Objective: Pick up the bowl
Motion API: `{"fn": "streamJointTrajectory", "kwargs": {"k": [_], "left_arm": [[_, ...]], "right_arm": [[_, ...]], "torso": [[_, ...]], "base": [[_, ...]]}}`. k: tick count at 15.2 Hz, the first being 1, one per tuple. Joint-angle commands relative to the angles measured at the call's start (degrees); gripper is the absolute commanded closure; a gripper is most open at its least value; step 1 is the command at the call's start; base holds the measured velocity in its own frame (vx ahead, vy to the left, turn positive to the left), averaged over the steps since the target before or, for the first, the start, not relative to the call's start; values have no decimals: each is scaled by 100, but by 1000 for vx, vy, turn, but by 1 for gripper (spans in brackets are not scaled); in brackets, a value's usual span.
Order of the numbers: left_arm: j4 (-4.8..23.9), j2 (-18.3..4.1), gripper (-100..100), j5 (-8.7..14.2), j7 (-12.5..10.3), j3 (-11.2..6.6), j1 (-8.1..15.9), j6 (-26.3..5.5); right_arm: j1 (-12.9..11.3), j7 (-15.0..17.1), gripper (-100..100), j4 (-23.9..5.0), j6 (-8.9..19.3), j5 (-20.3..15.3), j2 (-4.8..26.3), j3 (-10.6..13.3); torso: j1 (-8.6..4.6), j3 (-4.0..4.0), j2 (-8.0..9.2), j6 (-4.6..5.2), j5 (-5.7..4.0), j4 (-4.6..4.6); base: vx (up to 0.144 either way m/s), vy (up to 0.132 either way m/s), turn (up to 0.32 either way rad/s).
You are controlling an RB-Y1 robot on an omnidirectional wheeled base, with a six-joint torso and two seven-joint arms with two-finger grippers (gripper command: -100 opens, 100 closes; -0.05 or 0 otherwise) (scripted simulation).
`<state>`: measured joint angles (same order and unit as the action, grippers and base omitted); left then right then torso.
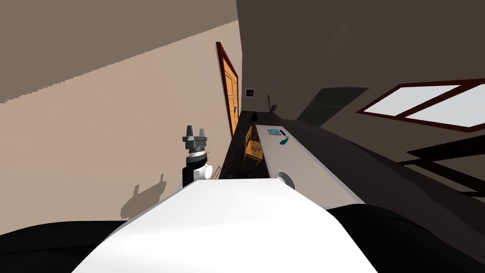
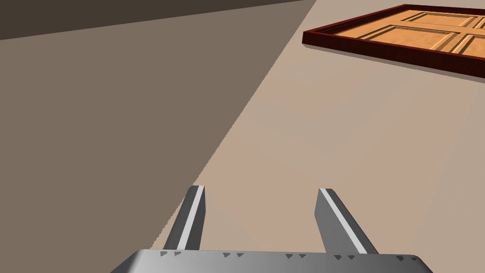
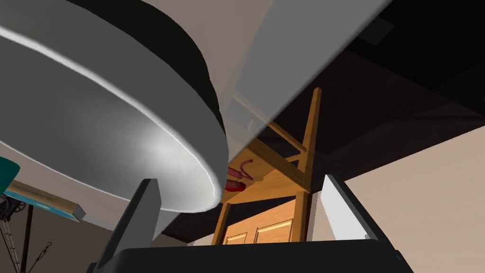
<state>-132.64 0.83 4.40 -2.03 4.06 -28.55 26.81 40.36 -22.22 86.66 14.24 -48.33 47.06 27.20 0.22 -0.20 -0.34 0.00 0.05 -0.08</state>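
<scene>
The bowl (image 1: 285, 179) sits on the near end of the long grey table (image 1: 308, 156), close in front of the robot. It is round and pale grey with a soft shine, a thin bright line along its edge and a dark inside. It looks hard and smooth, so I think it is stiff, not heavy, and may slip. The rim looks like the best place to grab, one finger inside and one outside. The right gripper (image 3: 240, 180) is wide open, with the bowl's edge right by one finger and nothing pinched yet. The left gripper (image 1: 195, 129) is held up by the wall, also wide open and empty.
</scene>
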Motion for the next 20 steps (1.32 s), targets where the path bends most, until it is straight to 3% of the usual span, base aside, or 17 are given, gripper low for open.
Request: {"fn": "streamJointTrajectory", "kwargs": {"k": [1, 10, 12, 18, 19, 20], "left_arm": [[0, 0, 0, 0, 0, 0, 0, 0], [0, 0, 0, 0, 0, 0, 0, 0], [0, 0, 0, 0, 0, 0, 0, 0], [0, -1, 0, 0, 0, -1, 2, 0], [0, -1, 0, 0, 0, -1, 2, 0], [1, 0, 0, 0, 0, -1, 1, 0]], "right_arm": [[54, -81, -100, -215, 149, -280, 50, 119], [255, -349, -100, -854, 713, -1097, 390, 655], [257, -294, -100, -841, 642, -1100, 369, 599], [-210, -421, -100, -1464, 568, -1009, -84, 633], [-110, -382, -100, -1348, 587, -1058, -2, 620], [-126, -382, 100, -1376, 575, -1061, -18, 617]], "torso": [[0, 0, 0, 0, 0, 0], [3, 4, 7, 0, 1, 1], [1, 6, 10, 0, 0, 2], [-32, 32, 56, 0, -8, 13], [-33, 33, 58, -1, -8, 13], [-29, 32, 54, 1, -7, 13]], "base": [[71, 40, 58], [77, 42, 53], [44, 28, 30], [-44, -34, 79], [-35, -25, 33], [-12, -10, 2]]}}
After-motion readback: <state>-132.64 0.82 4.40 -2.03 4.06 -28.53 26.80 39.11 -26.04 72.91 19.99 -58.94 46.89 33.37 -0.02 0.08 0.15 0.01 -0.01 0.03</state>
